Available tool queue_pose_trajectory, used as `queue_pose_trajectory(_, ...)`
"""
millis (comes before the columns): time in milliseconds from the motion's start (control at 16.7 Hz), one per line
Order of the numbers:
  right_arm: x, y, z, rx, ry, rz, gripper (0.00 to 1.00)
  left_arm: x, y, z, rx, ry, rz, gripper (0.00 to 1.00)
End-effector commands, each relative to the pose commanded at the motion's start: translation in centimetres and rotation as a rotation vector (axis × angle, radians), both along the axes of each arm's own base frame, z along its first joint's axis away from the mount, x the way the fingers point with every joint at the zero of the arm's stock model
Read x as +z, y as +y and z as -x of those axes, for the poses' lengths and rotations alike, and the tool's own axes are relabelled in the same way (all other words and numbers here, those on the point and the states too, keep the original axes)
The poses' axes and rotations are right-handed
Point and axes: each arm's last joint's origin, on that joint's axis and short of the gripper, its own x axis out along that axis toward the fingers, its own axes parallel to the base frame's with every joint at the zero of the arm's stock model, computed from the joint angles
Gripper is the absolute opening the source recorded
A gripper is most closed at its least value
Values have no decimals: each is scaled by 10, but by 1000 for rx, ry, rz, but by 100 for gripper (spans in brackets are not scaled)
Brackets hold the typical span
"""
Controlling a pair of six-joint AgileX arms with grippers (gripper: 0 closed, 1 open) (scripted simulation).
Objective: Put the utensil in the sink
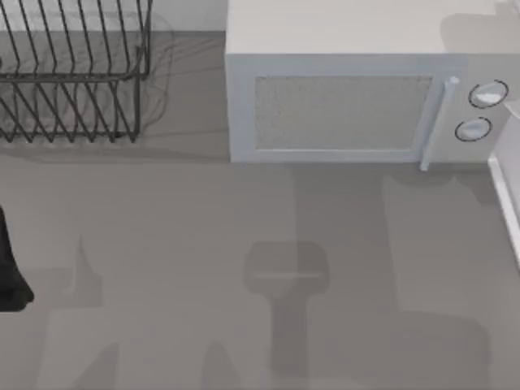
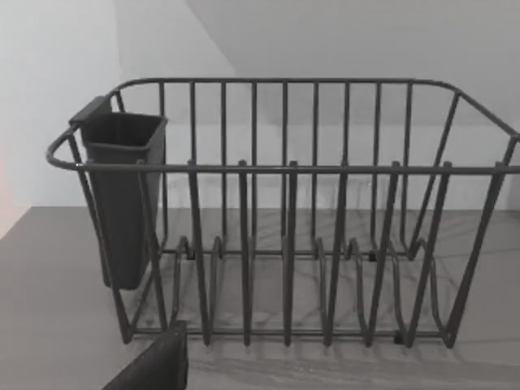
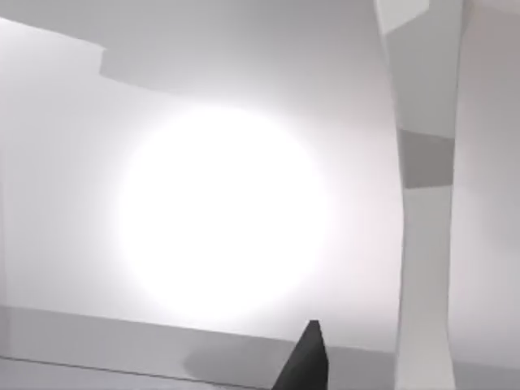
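A wire dish rack (image 1: pixel 73 73) stands in the far left corner of the counter (image 1: pixel 162 244), and a pale microwave (image 1: pixel 349 101) sits just beside it along the far edge, its door shut, with a handle (image 1: pixel 435 122) and two round knobs (image 1: pixel 486 95) toward the right. At the counter's right edge a white slanted strip (image 1: pixel 505 199) comes in; what it belongs to cannot be told. A dark part of the left arm (image 1: pixel 11 268) juts in at the left edge of the counter, about midway along it. From the left wrist the rack is seen head-on: upright wires, a row of plate slots along its floor, and a dark utensil cup (image 2: pixel 122 195) hung on one end wall, with nothing sticking out of its top. A dark tip of the left gripper (image 2: pixel 156 366) shows at the edge of that picture, short of the rack and apart from it; whether it is released or clenched cannot be told. The right wrist looks at a bright pale wall and a white upright post (image 3: pixel 426 203), with one dark tip of the right gripper (image 3: pixel 305 361) showing, and its state cannot be told either. Where the utensil lies cannot be told.
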Motion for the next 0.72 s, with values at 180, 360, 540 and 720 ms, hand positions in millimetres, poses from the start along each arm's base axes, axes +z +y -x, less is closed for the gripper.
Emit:
queue_pose_trajectory(180,-1,0,-1,-1,-3,0,0,0,0,0,0,0,0,100)
queue_pose_trajectory(360,-3,0,0,-6,9,2,0,0,0,0,0,0,0,100)
queue_pose_trajectory(540,-5,1,-2,-2,0,3,0,0,0,0,0,0,0,100)
queue_pose_trajectory(720,-17,3,-5,6,4,1,0,0,0,0,0,0,0,100)
